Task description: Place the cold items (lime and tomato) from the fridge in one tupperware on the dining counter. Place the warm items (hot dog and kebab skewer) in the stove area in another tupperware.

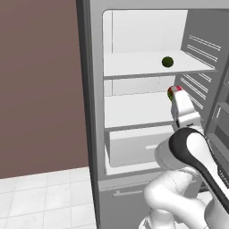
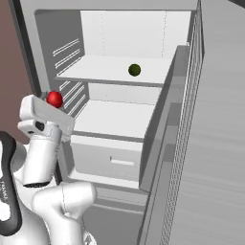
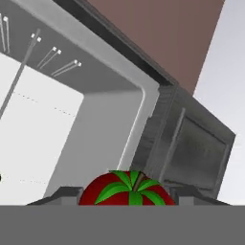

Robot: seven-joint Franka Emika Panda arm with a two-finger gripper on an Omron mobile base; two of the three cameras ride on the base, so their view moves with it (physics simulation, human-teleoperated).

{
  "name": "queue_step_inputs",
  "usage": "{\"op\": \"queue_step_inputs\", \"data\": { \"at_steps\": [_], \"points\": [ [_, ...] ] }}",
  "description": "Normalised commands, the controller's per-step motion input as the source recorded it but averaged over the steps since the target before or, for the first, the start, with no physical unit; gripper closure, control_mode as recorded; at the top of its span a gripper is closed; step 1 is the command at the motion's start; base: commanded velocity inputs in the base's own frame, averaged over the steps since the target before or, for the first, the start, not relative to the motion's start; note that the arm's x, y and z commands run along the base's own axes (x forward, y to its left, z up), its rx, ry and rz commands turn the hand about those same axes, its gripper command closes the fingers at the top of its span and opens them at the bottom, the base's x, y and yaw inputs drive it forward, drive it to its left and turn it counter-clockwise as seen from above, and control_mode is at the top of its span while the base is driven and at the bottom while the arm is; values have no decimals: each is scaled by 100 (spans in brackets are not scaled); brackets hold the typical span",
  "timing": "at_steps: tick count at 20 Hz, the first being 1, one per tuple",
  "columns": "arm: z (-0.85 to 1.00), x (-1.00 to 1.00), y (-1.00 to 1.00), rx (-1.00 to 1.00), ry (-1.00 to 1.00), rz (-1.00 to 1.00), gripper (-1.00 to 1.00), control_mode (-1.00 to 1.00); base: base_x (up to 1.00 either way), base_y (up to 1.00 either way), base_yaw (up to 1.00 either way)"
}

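Note:
A red tomato with a green leafy top sits between my gripper's fingers, which are shut on it. In the base views the tomato is held at the gripper in front of the open fridge, level with the middle shelf. A dark green lime lies on the upper shelf, further in and higher than the gripper.
The fridge door stands open on the right, with its door bins close beside the arm. A closed white drawer sits under the middle shelf. A brown wall and pale floor tiles lie to the left.

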Motion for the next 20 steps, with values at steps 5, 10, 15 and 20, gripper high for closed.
{"op": "queue_step_inputs", "data": {
  "at_steps": [5, 10, 15, 20],
  "points": [
    [36, -60, -11, -45, -12, -10, 100, -100, 0, 0, 0],
    [9, -33, 0, -17, -16, -9, 100, 100, -31, -1, -9],
    [0, 0, 0, 0, 0, 0, 100, 100, -49, -21, -41],
    [0, 0, 0, 0, 0, 0, 100, 100, -34, -16, -53]
  ]
}}
